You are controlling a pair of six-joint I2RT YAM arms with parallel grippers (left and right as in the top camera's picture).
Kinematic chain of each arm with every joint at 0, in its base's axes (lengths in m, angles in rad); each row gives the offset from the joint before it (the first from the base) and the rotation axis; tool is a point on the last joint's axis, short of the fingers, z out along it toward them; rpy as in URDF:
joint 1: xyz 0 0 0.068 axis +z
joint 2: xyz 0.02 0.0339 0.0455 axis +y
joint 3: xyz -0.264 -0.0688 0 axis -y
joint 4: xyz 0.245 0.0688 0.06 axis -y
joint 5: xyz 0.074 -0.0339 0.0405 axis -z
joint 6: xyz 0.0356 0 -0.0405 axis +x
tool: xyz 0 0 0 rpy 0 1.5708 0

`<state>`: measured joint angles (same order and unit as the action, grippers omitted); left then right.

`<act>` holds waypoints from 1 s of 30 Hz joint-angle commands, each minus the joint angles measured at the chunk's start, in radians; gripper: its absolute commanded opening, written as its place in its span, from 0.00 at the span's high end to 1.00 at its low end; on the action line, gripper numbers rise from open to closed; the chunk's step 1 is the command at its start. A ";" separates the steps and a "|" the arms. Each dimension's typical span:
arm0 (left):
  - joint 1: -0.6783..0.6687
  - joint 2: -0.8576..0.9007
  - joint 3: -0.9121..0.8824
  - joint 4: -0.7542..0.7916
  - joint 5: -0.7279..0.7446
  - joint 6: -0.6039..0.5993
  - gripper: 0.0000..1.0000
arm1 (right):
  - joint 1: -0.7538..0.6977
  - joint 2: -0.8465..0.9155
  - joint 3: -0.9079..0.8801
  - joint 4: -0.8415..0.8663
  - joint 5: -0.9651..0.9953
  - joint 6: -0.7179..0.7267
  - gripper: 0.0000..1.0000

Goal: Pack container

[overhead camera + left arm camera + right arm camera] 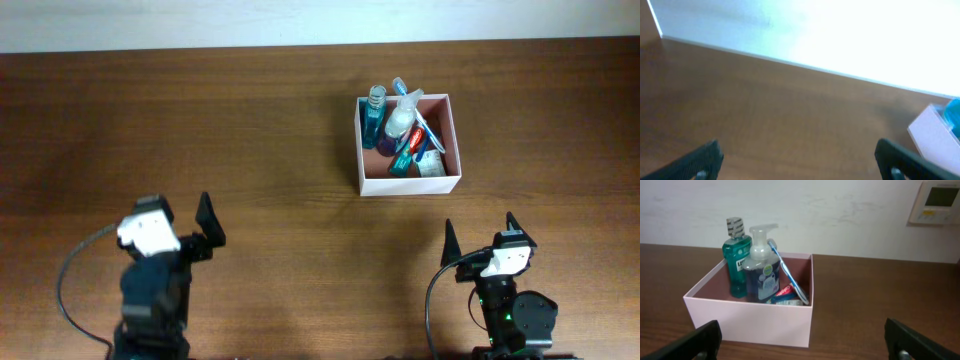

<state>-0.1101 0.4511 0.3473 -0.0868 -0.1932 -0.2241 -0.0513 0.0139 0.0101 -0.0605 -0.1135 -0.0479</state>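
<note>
I see the left pincer (797,150) and right pincer (480,228) both spread wide and empty at the near edge; the container (410,184) sits just right of centre on the tabletop (200,120).
From my right wrist view, its near wall hides the bases of the green bottle (737,260), pump bottle (761,272) and toothbrush (790,275). A red tube (785,294) barely shows. The left wrist view catches only a blurred corner, cut off.
</note>
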 commanded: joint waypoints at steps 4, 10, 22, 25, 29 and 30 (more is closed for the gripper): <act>0.023 -0.209 -0.219 0.149 0.042 0.017 0.01 | 0.006 -0.010 -0.005 -0.005 -0.009 0.007 0.01; 0.094 -0.311 -0.301 0.169 0.131 0.017 0.01 | 0.006 -0.010 -0.005 -0.005 -0.009 0.007 0.01; 0.156 -0.446 -0.313 -0.042 0.243 0.139 0.01 | 0.006 -0.010 -0.005 -0.005 -0.009 0.007 0.01; 0.156 -0.446 -0.313 -0.042 0.239 0.140 0.01 | 0.006 -0.010 -0.005 -0.005 -0.009 0.007 0.01; 0.156 -0.446 -0.313 -0.046 0.239 0.140 0.01 | 0.006 -0.010 -0.005 -0.005 -0.009 0.007 0.01; 0.156 -0.446 -0.313 -0.046 0.240 0.140 0.01 | 0.006 -0.010 -0.005 -0.005 -0.009 0.007 0.01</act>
<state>0.0410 0.0181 0.0425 -0.1318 0.0280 -0.1047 -0.0513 0.0139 0.0101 -0.0605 -0.1139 -0.0483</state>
